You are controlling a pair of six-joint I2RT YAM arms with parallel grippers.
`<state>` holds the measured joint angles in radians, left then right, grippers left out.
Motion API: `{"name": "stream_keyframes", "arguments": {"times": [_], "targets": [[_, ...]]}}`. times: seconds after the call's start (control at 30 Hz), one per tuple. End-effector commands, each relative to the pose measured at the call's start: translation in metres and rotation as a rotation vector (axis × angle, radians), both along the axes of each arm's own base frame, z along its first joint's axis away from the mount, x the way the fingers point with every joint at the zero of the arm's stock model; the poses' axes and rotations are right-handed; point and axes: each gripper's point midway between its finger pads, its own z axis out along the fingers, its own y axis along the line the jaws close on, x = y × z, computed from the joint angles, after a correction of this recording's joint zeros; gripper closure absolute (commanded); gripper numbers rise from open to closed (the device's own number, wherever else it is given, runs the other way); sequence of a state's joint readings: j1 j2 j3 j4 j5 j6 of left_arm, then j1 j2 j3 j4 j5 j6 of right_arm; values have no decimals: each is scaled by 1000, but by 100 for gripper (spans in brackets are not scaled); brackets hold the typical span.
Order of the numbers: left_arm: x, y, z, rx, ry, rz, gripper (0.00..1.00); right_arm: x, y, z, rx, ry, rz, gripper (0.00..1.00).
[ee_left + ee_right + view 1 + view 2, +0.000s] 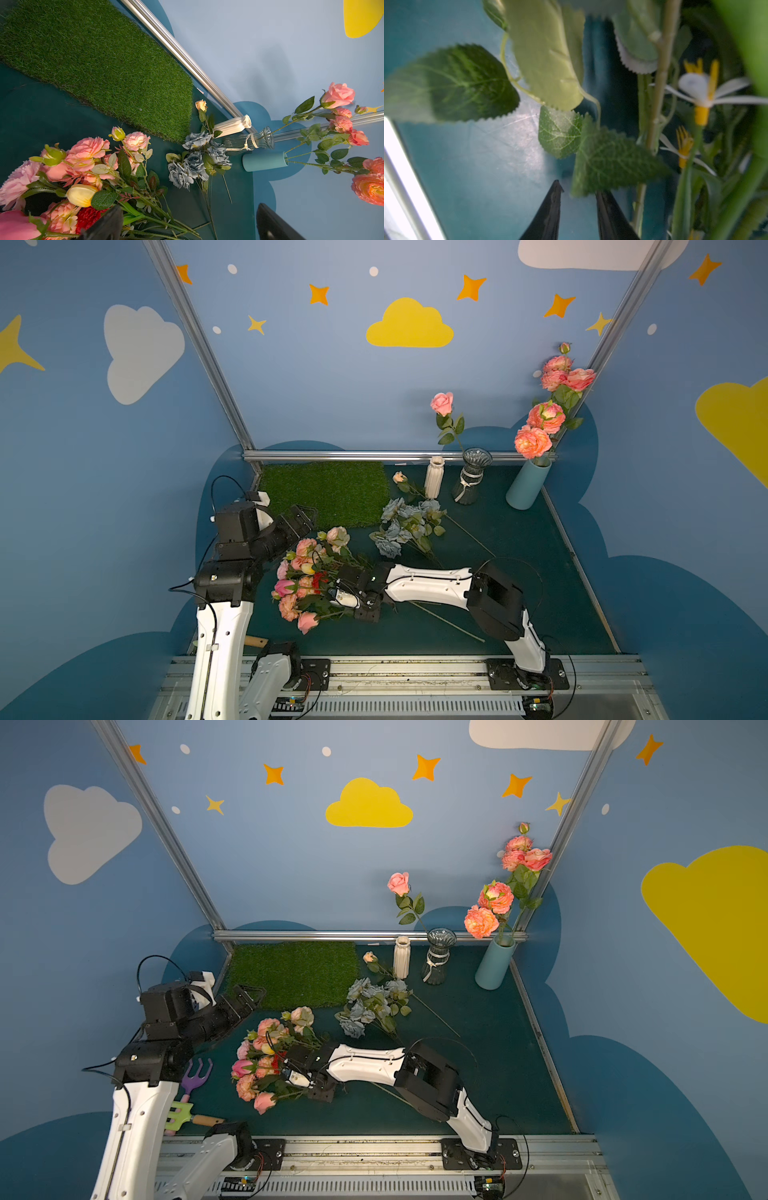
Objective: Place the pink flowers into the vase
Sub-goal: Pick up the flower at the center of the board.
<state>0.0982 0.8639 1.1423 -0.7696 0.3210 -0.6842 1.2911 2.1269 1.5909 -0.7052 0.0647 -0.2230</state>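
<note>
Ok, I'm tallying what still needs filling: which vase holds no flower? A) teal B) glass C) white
C: the white vase stands with nothing in it, while the glass vase holds one pink rose and the teal vase holds several stems.

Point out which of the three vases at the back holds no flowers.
The white ribbed vase: it stands empty, while the glass vase holds one pink rose and the light-blue vase several blooms.
</note>
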Motion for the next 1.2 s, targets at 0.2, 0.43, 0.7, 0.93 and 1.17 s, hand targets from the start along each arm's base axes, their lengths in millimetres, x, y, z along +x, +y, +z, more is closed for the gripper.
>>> {"name": "stream_keyframes", "arguments": {"times": [0.2,0.43,0.7,0.93,1.17], "targets": [[-1,0,-3,9,4,-13,0,5,1,-22,-55,-6,12,78],[-3,0,14,16,-34,-8,0,8,2,-12,-18,-36,16,100],[-15,9,43,50,-101,46,0,27,10,24,120,-120,16,100],[-25,17,53,84,-114,94,0,46,9,75,272,-115,-25,100],[-25,16,51,74,-108,94,0,68,5,118,396,-74,-69,100]]}}
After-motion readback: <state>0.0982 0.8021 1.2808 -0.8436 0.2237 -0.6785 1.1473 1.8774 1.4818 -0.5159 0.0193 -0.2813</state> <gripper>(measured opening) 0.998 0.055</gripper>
